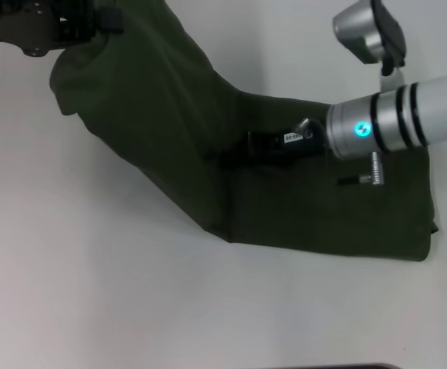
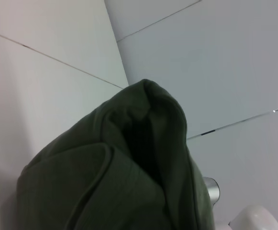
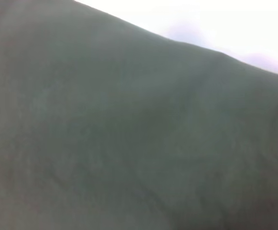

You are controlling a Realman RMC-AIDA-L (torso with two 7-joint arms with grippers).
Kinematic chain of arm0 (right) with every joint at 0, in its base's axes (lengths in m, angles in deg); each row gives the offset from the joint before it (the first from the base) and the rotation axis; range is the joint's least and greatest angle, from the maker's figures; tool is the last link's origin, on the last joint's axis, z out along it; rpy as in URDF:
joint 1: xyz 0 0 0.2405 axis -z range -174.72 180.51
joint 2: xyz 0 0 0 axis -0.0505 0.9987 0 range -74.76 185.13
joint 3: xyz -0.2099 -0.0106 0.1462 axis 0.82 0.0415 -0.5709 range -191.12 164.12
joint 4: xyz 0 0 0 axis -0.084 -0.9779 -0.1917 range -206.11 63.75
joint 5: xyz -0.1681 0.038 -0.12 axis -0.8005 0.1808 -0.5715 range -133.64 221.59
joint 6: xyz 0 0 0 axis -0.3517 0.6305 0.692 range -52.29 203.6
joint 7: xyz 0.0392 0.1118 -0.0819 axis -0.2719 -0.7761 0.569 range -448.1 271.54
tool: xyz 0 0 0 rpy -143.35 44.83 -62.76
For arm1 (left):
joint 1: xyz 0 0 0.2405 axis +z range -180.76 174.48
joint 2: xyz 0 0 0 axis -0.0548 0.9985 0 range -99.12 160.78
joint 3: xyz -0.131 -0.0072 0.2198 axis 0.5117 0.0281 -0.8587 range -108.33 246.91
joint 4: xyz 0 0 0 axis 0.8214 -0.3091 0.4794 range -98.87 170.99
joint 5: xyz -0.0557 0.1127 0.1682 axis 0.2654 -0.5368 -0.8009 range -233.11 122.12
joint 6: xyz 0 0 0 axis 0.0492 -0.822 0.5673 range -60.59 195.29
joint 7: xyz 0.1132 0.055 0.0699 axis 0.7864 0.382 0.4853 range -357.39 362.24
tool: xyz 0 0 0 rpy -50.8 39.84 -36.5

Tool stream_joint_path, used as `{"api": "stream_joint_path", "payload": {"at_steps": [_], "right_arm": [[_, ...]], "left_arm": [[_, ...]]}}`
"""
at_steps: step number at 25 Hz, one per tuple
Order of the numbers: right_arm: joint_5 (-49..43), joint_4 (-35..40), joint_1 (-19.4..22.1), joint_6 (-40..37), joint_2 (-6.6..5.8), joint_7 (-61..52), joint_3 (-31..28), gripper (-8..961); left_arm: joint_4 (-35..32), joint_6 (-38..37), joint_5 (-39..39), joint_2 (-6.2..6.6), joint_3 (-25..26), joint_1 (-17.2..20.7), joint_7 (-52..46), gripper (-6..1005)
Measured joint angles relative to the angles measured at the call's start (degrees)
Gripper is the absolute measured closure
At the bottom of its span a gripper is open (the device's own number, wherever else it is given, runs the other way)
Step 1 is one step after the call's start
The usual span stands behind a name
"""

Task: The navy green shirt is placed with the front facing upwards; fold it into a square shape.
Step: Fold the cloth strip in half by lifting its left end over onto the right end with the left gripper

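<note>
Shirts: one dark olive-green cotton shirt (image 1: 208, 146), partly folded on the white table (image 1: 77, 292).
Grippers: two; left gripper (image 1: 69, 34) clamped on the shirt's raised far corner; right gripper (image 1: 273, 146) low over the shirt's middle, finger spread cannot be told.

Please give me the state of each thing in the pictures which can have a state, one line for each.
navy green shirt: partly folded, its left end lifted off the table, its right part lying flat, plain green side up.
left end effector: raised at the far left, with the shirt's bunched end hanging from it.
right end effector: low on the middle of the shirt.
table: white, the shirt on it.
</note>
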Motion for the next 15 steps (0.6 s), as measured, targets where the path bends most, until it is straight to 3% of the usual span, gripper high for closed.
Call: {"api": "stream_joint_path", "payload": {"at_steps": [8, 15], "right_arm": [[0.5, -1.0, -1.7, 1.7, -0.31, -0.5, 1.4, 924], [1.9, 4.5, 2.9, -3.8, -0.98, -0.9, -0.3, 924]], "left_arm": [[0.0, 0.4, 0.1, 0.07, 0.0, 0.6, 0.3, 884], [0.0, 0.6, 0.1, 0.18, 0.0, 0.8, 0.3, 884]]}}
